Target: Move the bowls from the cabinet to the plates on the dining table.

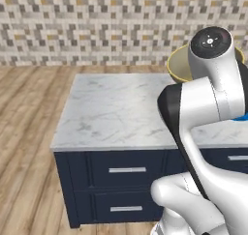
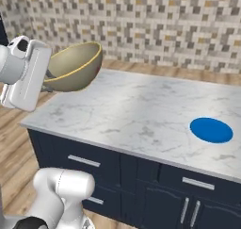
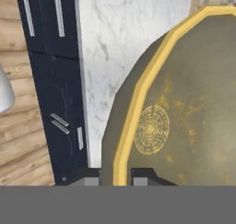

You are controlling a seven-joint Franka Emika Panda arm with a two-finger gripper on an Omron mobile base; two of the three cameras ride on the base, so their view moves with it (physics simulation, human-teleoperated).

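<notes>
A small-tiled mosaic wall [image 2: 155,20] in grey, cream and tan backs a plank wood floor [image 1: 26,113], and in front stands the table [image 2: 141,115], a white marble slab with grey veins over a dark navy base. The bowl [image 2: 74,67] hangs in the air above the table's near left corner in the right base view, tipped on its side so its mouth faces up and toward the camera. It is round and deep, with a smooth beige-tan outside, a paler yellow rim and a speckled olive inside; the hand view shows a faint ring pattern at the bottom of its well. The gripper [image 3: 116,177] is clamped on the bowl's rim, one dark finger on the outside wall and one inside. In the left base view the bowl's rim peeks out behind the arm's white upper joint. A flat round blue plate [image 2: 211,130] lies on the marble toward the right side, well apart from the bowl. The base below carries flat drawer fronts and doors with slim silver bar handles [image 1: 127,169].
</notes>
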